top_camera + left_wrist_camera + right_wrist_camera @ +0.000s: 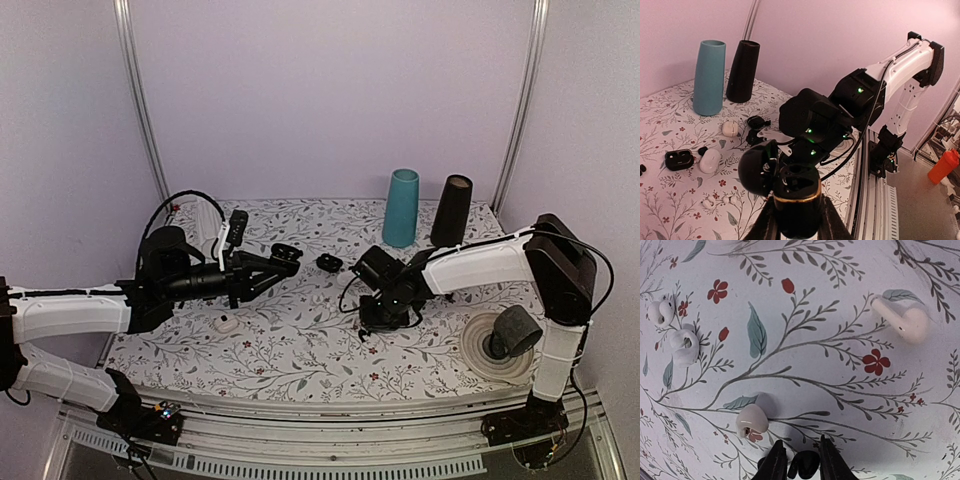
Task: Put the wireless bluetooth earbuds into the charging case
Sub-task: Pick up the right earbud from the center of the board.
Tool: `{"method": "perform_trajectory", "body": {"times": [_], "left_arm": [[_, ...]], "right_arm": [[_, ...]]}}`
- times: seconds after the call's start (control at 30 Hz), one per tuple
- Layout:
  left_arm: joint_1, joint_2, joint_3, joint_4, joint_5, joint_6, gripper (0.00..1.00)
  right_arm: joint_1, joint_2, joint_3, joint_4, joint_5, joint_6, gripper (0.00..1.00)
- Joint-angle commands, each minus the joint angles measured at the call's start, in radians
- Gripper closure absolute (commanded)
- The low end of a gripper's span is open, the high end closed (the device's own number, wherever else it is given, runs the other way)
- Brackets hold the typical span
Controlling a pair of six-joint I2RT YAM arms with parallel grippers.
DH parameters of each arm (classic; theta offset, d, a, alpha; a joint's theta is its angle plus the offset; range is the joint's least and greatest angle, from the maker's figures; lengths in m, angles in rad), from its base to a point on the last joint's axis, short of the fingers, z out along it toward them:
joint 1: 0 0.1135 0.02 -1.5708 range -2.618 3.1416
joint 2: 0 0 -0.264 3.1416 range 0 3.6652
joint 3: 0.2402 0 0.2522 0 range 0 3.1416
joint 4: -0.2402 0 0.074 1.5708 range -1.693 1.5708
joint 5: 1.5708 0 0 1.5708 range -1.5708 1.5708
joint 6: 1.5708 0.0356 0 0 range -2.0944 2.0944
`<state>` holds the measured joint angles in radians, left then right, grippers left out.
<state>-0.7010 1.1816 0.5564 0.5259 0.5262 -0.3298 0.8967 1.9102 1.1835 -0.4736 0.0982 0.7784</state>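
Note:
My left gripper (799,220) is shut on an open black charging case (796,187) with a gold band, held above the table, lid (756,169) swung left. In the top view the left gripper (283,257) holds it at centre left. My right gripper (801,450) is down at the table with its fingers close on either side of a black earbud (807,466). White earbuds (752,421) lie on the cloth just left of it, and others lie farther off (685,342) (905,320). In the top view the right gripper (372,322) hides the black earbud.
A teal cup (402,207) and a black cup (452,210) stand at the back. A small black case (328,262) and a white case (228,323) lie on the floral cloth. A dark roll sits on a round plate (478,355) at right.

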Motion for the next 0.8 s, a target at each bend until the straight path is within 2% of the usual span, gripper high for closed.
{"method": "perform_trajectory", "body": {"times": [0.0,0.27,0.53,0.77], "left_arm": [[0.011,-0.014,-0.01,0.018,-0.005,0.002,1.0],[0.011,-0.007,-0.008,0.021,-0.002,-0.002,1.0],[0.011,-0.006,-0.009,0.022,-0.001,-0.002,1.0],[0.011,0.001,-0.007,0.025,0.0,-0.002,1.0]], "right_arm": [[0.016,0.041,0.06,-0.058,0.046,-0.033,0.77],[0.049,0.075,0.113,-0.106,0.067,-0.069,0.79],[0.05,0.069,0.12,-0.167,0.113,-0.08,0.68],[0.061,0.079,0.135,-0.163,0.094,-0.104,0.67]]}}
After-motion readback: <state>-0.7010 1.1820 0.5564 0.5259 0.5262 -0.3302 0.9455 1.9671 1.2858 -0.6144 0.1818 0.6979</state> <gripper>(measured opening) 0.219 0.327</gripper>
